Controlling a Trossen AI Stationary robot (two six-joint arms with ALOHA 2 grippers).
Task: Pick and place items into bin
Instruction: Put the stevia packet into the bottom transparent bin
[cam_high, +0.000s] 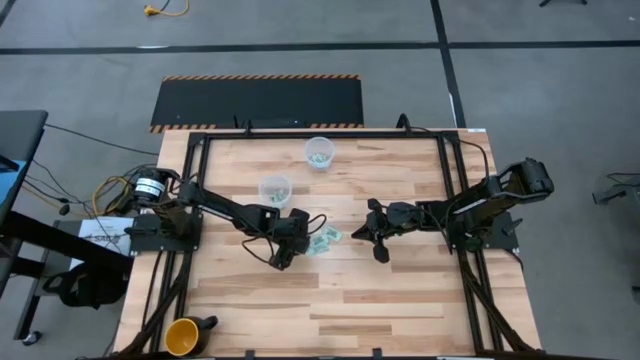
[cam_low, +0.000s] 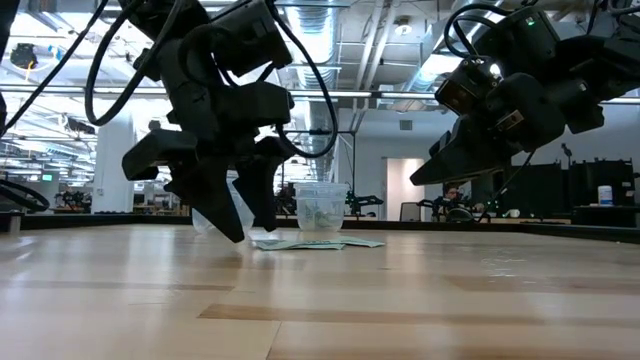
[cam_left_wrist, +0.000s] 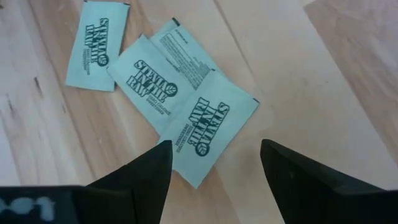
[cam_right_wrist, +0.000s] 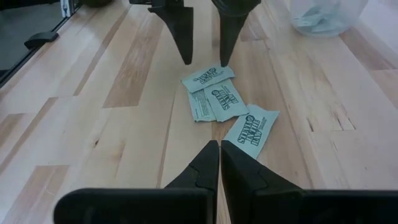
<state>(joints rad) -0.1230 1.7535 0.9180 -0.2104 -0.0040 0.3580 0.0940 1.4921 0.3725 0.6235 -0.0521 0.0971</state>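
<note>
over the packets (cam_left_wrist: 186, 118) hangs the spread left gripper (cam_left_wrist: 214, 171).

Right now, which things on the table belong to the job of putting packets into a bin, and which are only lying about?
Belong to the job:
- mint-green paper sweetener packets on the wood
- two clear plastic cups, one nearer the left arm, one farther back, both with packets inside
- open left gripper above the packets

Lying about:
- yellow mug at the table corner
- shut right gripper, waiting beside the packets
</note>
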